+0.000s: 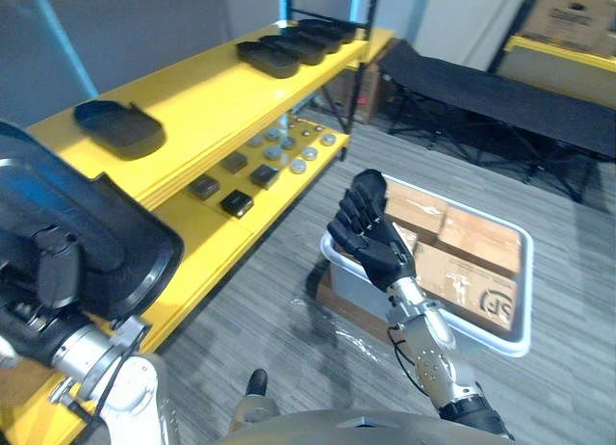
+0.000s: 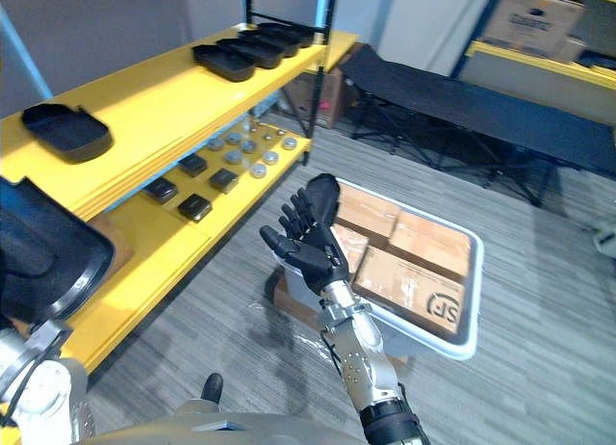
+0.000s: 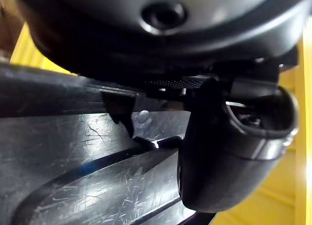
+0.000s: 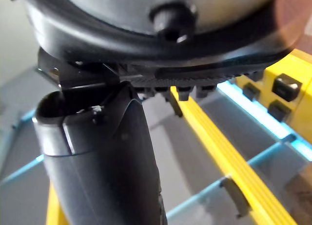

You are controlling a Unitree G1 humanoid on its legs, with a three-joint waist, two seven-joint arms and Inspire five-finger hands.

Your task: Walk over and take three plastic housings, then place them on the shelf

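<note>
The left hand (image 1: 45,272) is seen at the lower left of the left eye view, clamped on a black plastic housing (image 1: 108,228) that is held up close to the camera. In the left wrist view the thumb (image 3: 229,157) is pressed against the housing's glossy, scratched surface, and yellow shelf boards are seen just past it. The held housing is raised beside the front end of the yellow shelf (image 1: 212,93), clear of its boards.

The right hand (image 1: 371,235) is held up over the grey plank floor (image 1: 269,301) with its fingers straight and released, and nothing is carried in it. In its own wrist view the thumb (image 4: 97,157) is shown against a yellow shelf rail.

On the upper tier of the shelf a single housing (image 1: 119,127) is laid near the front, well apart from a row of housings (image 1: 268,58) set side by side at the far end. On the lower tier (image 1: 197,241) small dark square parts (image 1: 236,204) are laid out, with round silver parts (image 1: 296,166) beyond them.

Just behind the right hand a white tub (image 1: 515,344) is placed on the floor, and cardboard boxes (image 1: 476,238) are packed inside it. Farther back a black folding cot (image 1: 500,98) is set up.
</note>
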